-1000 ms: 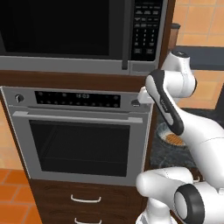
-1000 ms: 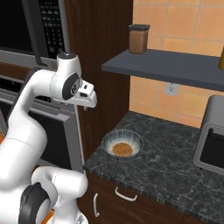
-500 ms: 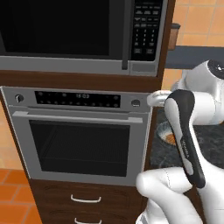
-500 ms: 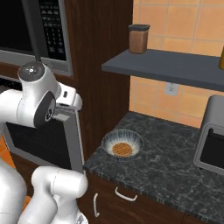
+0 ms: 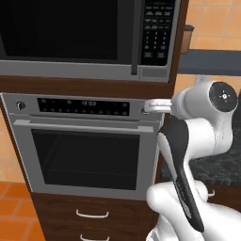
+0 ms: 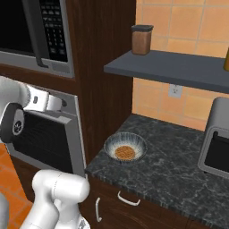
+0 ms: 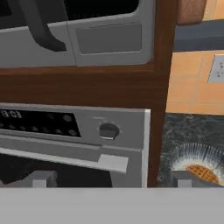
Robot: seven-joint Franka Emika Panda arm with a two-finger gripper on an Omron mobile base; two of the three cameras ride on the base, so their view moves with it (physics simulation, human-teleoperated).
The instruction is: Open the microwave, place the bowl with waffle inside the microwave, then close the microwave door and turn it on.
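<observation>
The microwave is sitting high in the wood cabinet with the microwave door shut, so the first job is not done yet. The bowl is resting on the dark counter to the right of the cabinet, and the waffle is lying inside it.

The end effector is released, with its jaws wide apart and nothing between them. It is pointing at the front of the big oven, just below the microwave, near the oven's right knob.

What could go wrong: the end effector is sitting low, so it may bump the oven panel or catch the oven's bar handle in place of the dark microwave handle above. If the arm is lifting too close to the cabinet, the jaws could scrape the wood strip between the two. The bowl is well apart from the arm, so it is safe for now.

The arm is folding up from the base, with its elbow bent and the hand reaching flat toward the left
</observation>
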